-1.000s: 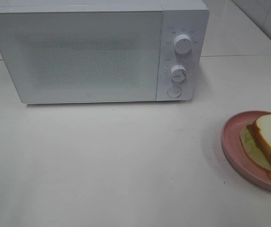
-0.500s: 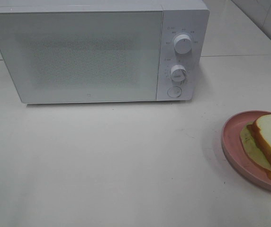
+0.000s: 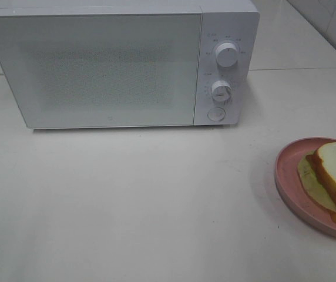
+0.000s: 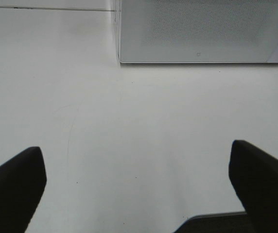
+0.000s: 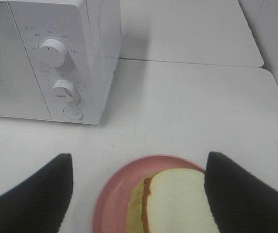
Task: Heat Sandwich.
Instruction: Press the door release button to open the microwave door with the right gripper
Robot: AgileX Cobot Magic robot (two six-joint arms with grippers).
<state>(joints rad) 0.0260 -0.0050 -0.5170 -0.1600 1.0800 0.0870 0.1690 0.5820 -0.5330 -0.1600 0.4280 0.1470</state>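
The sandwich [image 3: 335,178], thick white bread with a tan crust and an orange-red layer over a pale yellow-green filling, lies on a round pink plate [image 3: 285,170] at the table's right edge. The right wrist view shows the same sandwich [image 5: 178,201] and plate [image 5: 112,194] below my right gripper [image 5: 139,194], whose dark fingers stand wide apart and hold nothing. My left gripper [image 4: 138,182] is open over bare table in front of the microwave [image 4: 197,29]. Neither gripper shows in the high view. The white microwave [image 3: 121,64] stands at the back with its door shut.
The microwave's panel carries two round knobs [image 3: 227,54] [image 3: 221,91] and a round button [image 3: 215,114]. A second white table [image 3: 297,35] adjoins behind on the right. The table's right edge runs close by the plate.
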